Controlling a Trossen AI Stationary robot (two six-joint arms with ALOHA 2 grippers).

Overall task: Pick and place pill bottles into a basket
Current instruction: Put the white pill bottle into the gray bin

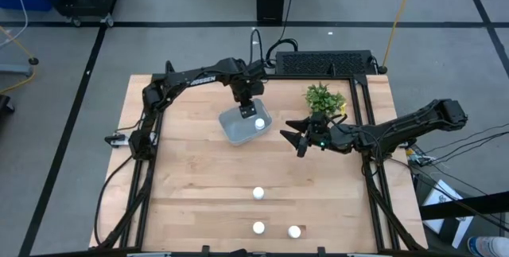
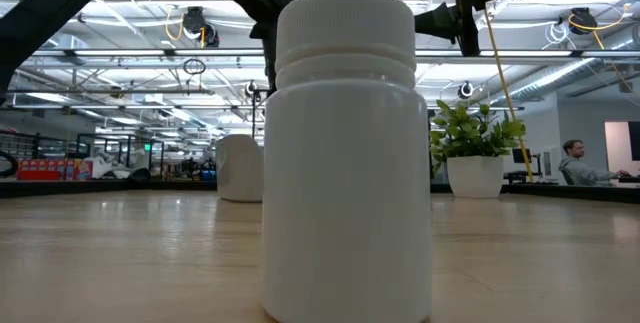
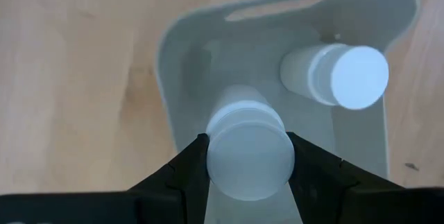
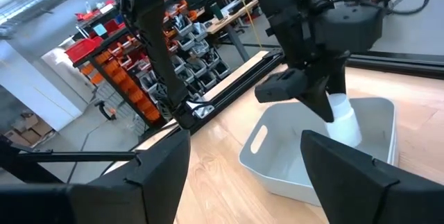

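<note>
Pill bottles: five small white cylinders with ribbed caps. One is held by the left gripper (image 1: 248, 107) over the basket (image 1: 231, 129), just above centre in the high view; one already stands upright in the basket (image 3: 335, 73); three stand on the table (image 1: 191, 177) near the lower middle of the high view, at (image 1: 258, 193), (image 1: 258, 227) and (image 1: 294, 231).
Held bottle: (image 3: 248, 151) clamped between the two dark fingers, which press its opposite sides just below the cap; it hangs over the basket floor, not yet let go.
Left gripper: closed on that bottle, fingers only as far apart as its body.
Right gripper: (image 1: 296, 136) right of centre in the high view, beside the potted plant (image 1: 324, 98), fingers spread wide with nothing between them.
Handling, as a judgement: rigid smooth plastic, probably light and rather slippery; stiff enough not to deform under a firm pinch, and not fragile.
Where to hold: across the straight body below the cap, from above while the bottle stands upright.
Risk: a light, tall bottle may tip if a finger nudges it before closing.
Basket: shallow pale tray with a slot handle in its wall (image 3: 276, 7).
</note>
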